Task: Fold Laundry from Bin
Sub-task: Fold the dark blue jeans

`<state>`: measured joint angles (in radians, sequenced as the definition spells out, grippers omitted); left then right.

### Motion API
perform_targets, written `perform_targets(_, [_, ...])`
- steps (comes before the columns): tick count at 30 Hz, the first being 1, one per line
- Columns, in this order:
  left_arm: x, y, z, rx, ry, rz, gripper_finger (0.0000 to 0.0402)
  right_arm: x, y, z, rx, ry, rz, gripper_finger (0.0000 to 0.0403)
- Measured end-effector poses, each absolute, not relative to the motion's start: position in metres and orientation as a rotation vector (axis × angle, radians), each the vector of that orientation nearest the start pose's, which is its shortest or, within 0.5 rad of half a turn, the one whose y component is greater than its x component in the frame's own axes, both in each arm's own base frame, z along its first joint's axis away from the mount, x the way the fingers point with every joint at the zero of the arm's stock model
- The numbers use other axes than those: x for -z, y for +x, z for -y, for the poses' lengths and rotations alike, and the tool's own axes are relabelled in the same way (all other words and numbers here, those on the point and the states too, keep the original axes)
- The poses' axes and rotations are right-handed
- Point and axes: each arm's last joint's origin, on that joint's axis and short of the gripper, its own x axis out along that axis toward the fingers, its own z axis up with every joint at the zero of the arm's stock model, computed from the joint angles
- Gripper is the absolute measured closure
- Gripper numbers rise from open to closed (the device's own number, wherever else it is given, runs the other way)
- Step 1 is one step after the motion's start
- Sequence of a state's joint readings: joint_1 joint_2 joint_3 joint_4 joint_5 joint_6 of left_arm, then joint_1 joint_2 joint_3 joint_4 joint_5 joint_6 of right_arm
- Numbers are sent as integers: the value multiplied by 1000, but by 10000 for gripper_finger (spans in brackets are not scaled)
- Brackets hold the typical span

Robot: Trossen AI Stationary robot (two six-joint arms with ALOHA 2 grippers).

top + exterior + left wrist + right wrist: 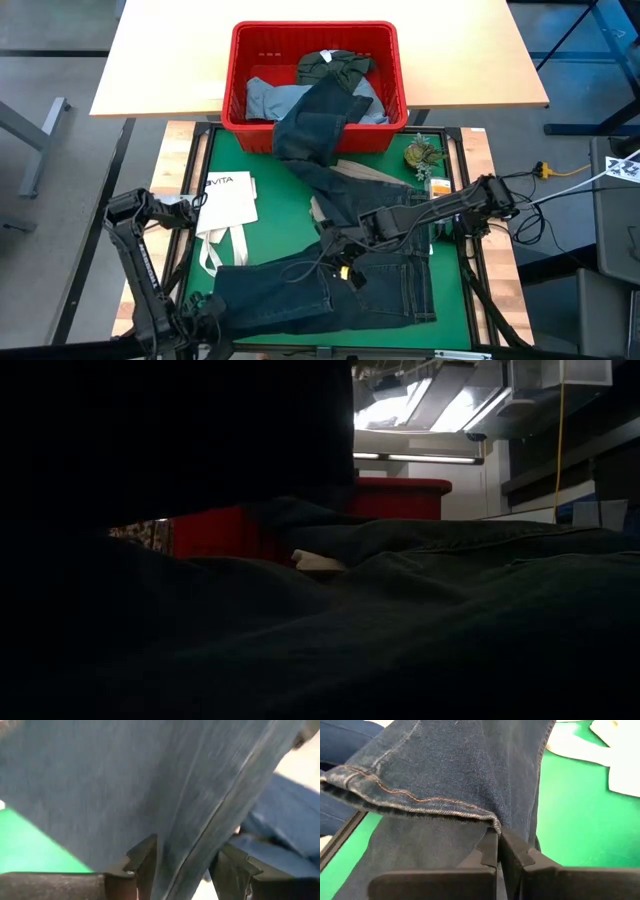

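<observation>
Working from my left: my left gripper (pixel 205 310) sits at the near-left corner of the green mat (pixel 270 165), its jaws apart with the leg end of the dark navy jeans (pixel 330 290) running between them; whether the fingers actually press the cloth, I cannot tell. Just beyond it lies the white tote bag (pixel 225 205), flat on the mat. At the centre, my right gripper (pixel 340 255) is clenched on a hemmed edge of the same jeans (pixel 445 765). These jeans lie spread across the near mat, only partly folded. Past them a second dark denim piece (pixel 315 125) drapes over the front wall of the red bin (pixel 240 80), with beige trousers (pixel 365 175) beneath it. Light blue jeans (pixel 275 95) and a dark olive-green piece (pixel 335 65) are in the bin. I judge the task barely begun: nothing is fully folded.
</observation>
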<state>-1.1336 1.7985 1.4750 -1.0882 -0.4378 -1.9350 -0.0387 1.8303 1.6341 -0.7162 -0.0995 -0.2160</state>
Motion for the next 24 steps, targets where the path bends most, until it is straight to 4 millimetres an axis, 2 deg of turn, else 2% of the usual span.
perform_targets(6, [-247,165,300,-518,-634,-985,244,-289,400,12,-182,-118,-915,379])
perform_targets(11, [-247,172,296,-483,-557,-1000,244,-288,400,11,-195,-112,-921,312])
perform_targets(17, [-250,179,307,-306,-515,-994,244,-288,400,13,-156,-132,-928,224])
perform_targets(21, [-252,182,318,-179,-558,-1040,244,-288,399,13,-154,-133,-931,192])
perform_targets(24, [-252,182,319,-160,-573,-1068,244,-288,399,13,-154,-133,-931,181])
